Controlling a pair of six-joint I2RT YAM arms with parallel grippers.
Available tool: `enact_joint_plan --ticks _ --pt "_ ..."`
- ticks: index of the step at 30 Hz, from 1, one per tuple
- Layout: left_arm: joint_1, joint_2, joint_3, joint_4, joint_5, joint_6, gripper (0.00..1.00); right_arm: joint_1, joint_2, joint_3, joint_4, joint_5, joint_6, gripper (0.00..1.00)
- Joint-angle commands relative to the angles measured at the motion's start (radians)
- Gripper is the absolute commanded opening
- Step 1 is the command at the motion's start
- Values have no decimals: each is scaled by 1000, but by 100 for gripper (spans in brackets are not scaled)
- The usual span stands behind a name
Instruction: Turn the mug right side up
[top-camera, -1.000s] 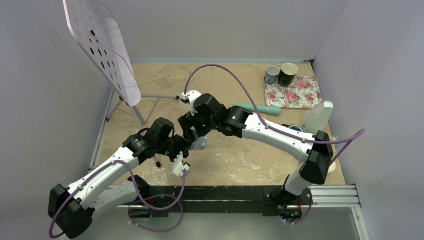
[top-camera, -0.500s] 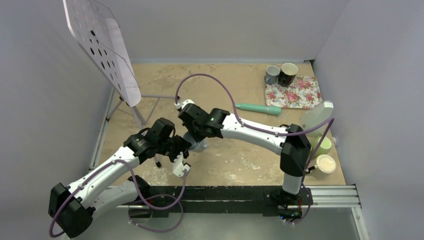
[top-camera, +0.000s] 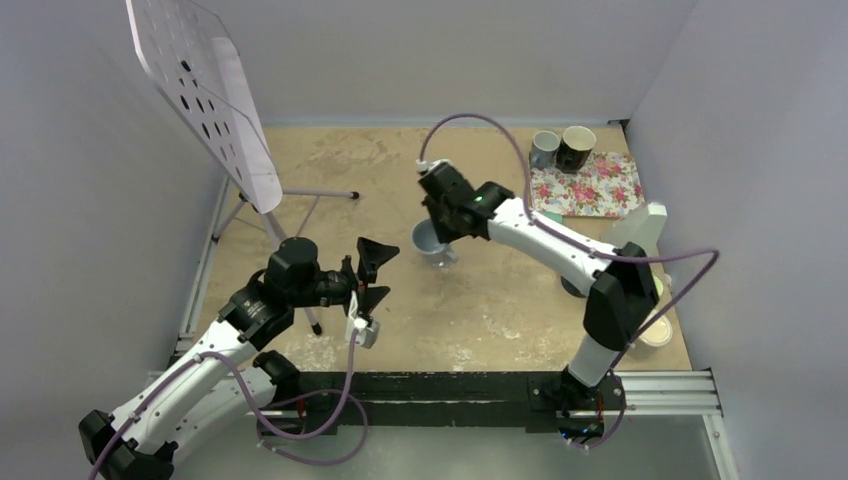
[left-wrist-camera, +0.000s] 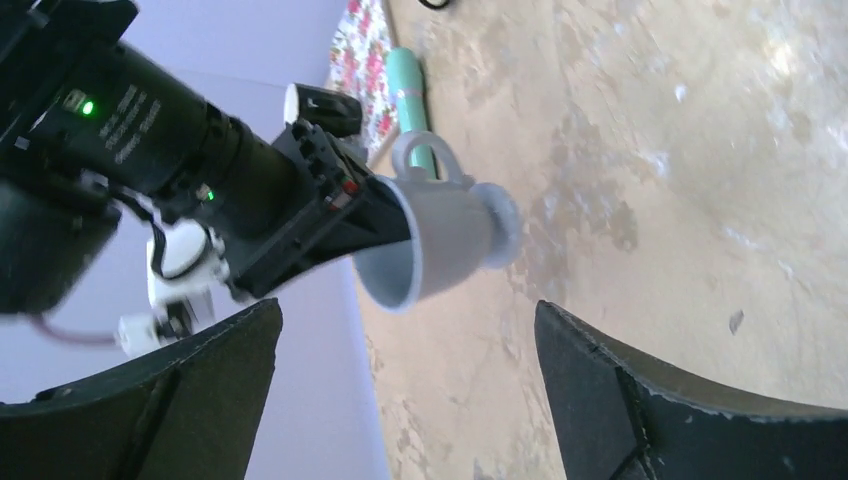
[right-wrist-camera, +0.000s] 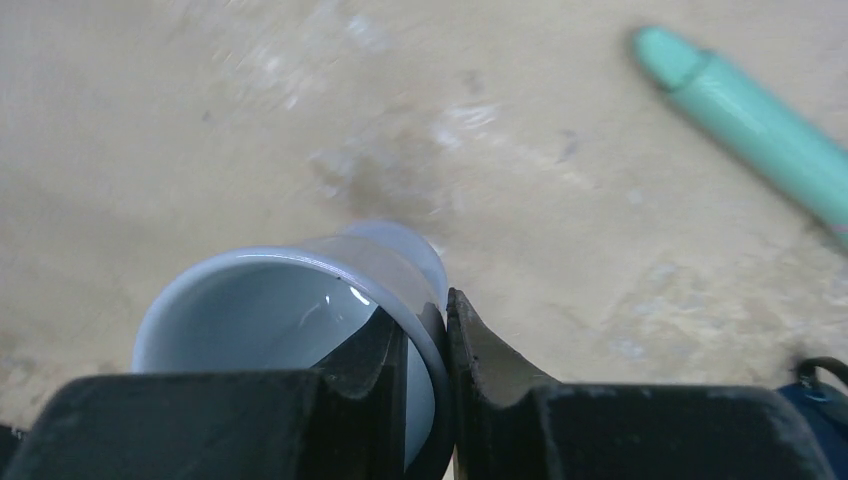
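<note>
The pale blue-grey mug is near the table's middle with its mouth facing up and slightly tilted. In the left wrist view the mug has its foot toward the table and its handle on the far side; whether the foot touches the table is unclear. My right gripper is shut on the rim. In the right wrist view one finger of that gripper is inside the mug and the other outside. My left gripper stands wide open to the mug's left, apart from it, and the left wrist view shows this gripper holding nothing.
A floral tray lies at the back right with a grey mug and a dark mug at its far edge. A teal cylinder lies right of the held mug. A perforated white board on a tripod stands at the left. A white container is at the right edge.
My left gripper has let go of the mug, opened wide and risen. My right gripper has shut on the rim and carried the mug right and farther back.
</note>
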Motion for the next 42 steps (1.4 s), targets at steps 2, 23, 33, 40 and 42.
enact_joint_plan --ticks 2,23,33,40,42 --pt "2 -7 -1 133 84 -241 100 -304 -229 -20 145 16 -77 0" --pt "10 -32 -89 168 15 -447 100 -1080 -72 103 510 105 -13 0" --pt "18 5 -93 188 9 -469 100 -1114 139 205 551 21 35 0" --pt "25 27 -93 198 3 -470 100 -1139 214 280 555 42 69 0" --pt "25 33 -93 206 5 -470 100 -1148 236 301 550 36 78 0"
